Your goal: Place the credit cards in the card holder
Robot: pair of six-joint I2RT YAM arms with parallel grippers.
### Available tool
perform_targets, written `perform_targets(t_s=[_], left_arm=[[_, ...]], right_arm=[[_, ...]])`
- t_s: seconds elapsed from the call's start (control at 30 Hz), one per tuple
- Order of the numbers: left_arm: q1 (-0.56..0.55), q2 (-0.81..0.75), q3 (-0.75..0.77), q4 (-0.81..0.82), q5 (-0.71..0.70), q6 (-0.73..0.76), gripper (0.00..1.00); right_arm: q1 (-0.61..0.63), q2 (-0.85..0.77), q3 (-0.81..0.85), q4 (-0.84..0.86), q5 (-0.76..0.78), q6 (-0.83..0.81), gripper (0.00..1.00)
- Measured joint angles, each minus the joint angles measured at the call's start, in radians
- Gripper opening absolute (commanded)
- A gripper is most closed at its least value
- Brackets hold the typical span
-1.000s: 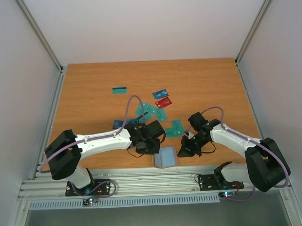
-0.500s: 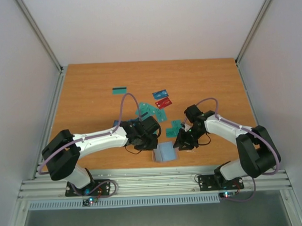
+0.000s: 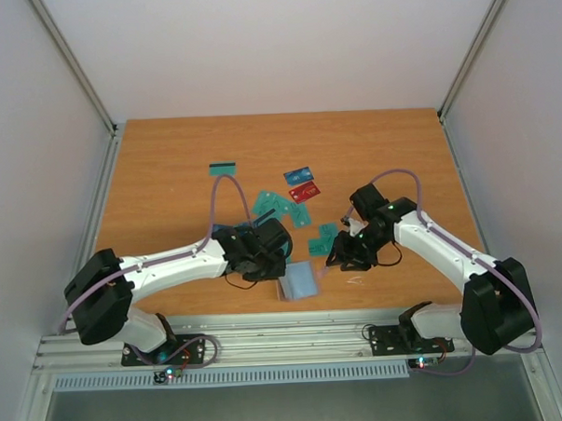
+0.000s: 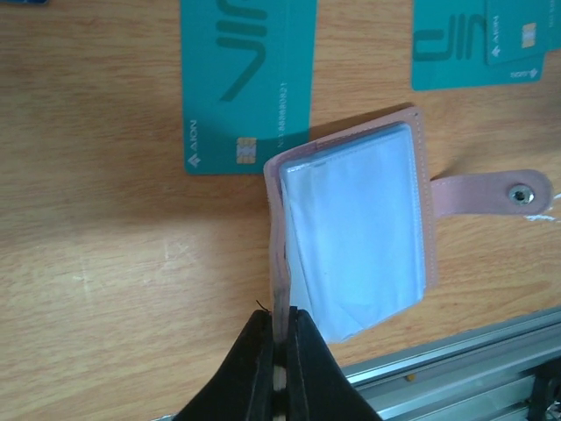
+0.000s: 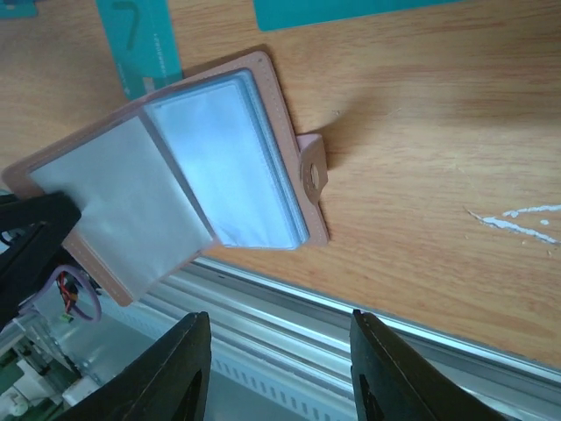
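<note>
At the table's (image 3: 168,178) near edge, the left claw (image 4: 279,342) pinches the lifted cover of the card holder (image 4: 359,219), which lies open just ahead of it. The right claw (image 5: 279,346), fingers apart and holding nothing, hovers just beside the holder's snap tab (image 4: 500,193). Beyond both claws lie the credit cards (image 3: 299,193), scattered.

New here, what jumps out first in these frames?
The card holder lies open at the near edge of the table, with one cover pinched by the left fingers. The right fingers hover spread and empty just right of it. Beyond, loose cards lie scattered mid-table, mostly teal, plus one red card.
</note>
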Motion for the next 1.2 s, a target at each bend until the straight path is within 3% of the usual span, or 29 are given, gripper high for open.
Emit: perform_targets(t_s=[0.23, 0.43, 0.83, 0.93, 1.07, 1.2], left_arm=[[0.000, -0.069, -0.072, 0.004, 0.015, -0.030, 0.16], [0.000, -0.169, -0.157, 0.008, 0.014, -0.076, 0.33], [0.020, -0.292, -0.141, -0.134, -0.103, -0.079, 0.56], [0.077, -0.323, -0.129, -0.159, -0.122, -0.060, 0.56], [0.235, -0.314, -0.102, -0.169, -0.104, 0.014, 0.55], [0.402, -0.203, -0.028, -0.164, -0.031, 0.143, 0.55]], right_arm=[[0.000, -0.039, -0.014, 0.002, -0.048, 0.008, 0.46], [0.003, -0.043, -0.023, 0.017, -0.095, 0.030, 0.46], [0.018, -0.027, 0.086, 0.045, -0.112, 0.049, 0.44], [0.019, 0.035, 0.114, 0.058, -0.113, 0.048, 0.43], [0.022, 0.167, 0.172, 0.074, -0.107, 0.045, 0.42], [0.025, 0.264, 0.251, 0.078, -0.092, 0.043, 0.42]])
